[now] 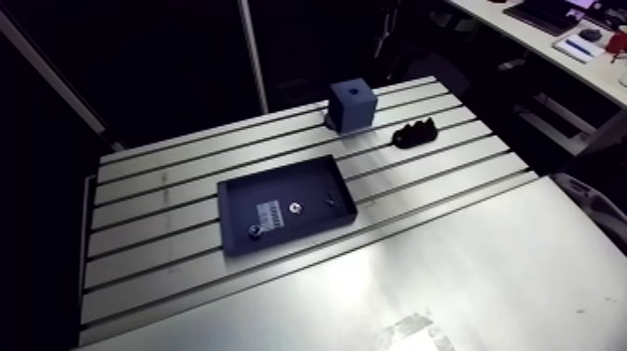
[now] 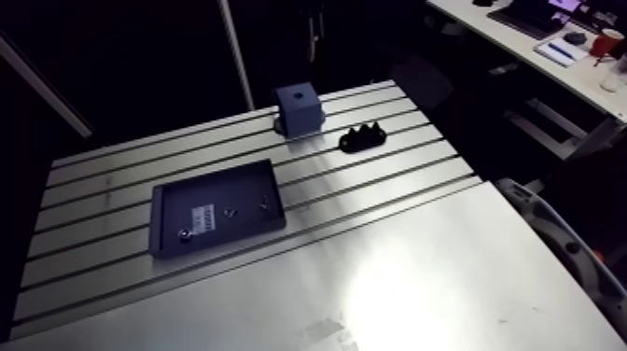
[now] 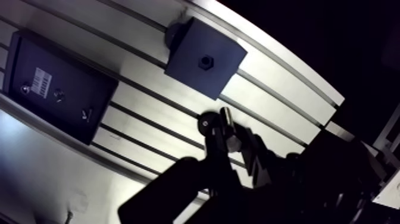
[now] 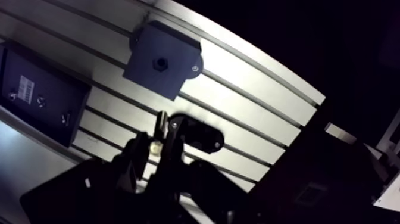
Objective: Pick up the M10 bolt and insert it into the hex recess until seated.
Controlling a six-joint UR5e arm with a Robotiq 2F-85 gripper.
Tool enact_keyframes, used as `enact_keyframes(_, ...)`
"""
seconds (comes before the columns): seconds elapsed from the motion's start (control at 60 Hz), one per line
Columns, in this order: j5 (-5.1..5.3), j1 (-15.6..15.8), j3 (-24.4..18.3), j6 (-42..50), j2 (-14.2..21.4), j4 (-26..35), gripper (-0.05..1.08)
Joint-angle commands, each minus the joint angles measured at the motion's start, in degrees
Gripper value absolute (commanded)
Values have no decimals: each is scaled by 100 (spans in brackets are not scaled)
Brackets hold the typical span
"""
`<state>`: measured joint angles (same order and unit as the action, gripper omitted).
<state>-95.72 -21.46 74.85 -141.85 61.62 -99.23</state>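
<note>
Gripping the M10 bolt in the tool, fingers narrowed onto it, high over the tabletop. Judging the pick-up done. Farther ahead, an empty hex recess atop the blue block. Left to do: carrying across, aligning, inserting, seating.

Black shallow tray flat on slotted table, lined up with slots. Inside tray: white printed label near centre. Small silvery part just beside label. Second small part by tray's near wall. Small dark part toward opposite side. Black ridged holder on table, well apart from tray.
</note>
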Motion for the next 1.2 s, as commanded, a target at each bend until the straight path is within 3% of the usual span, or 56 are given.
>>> enact_keyframes(0.017,-199,186,-277,-172,-222,273,78)
enact_keyframes(0.05,-310,267,-332,-205,-258,309,78)
enact_keyframes(0.1,-363,302,-350,-230,-276,312,78)
enact_keyframes(0.117,-424,322,-353,-234,-293,305,78)
enact_keyframes(0.217,-528,376,-353,-236,-355,286,78)
enact_keyframes(0.5,-531,423,-381,-235,-392,269,78)
enact_keyframes(0.7,-479,432,-362,-235,-400,242,78)
enact_keyframes(1.2,-514,432,-378,-209,-584,191,78)
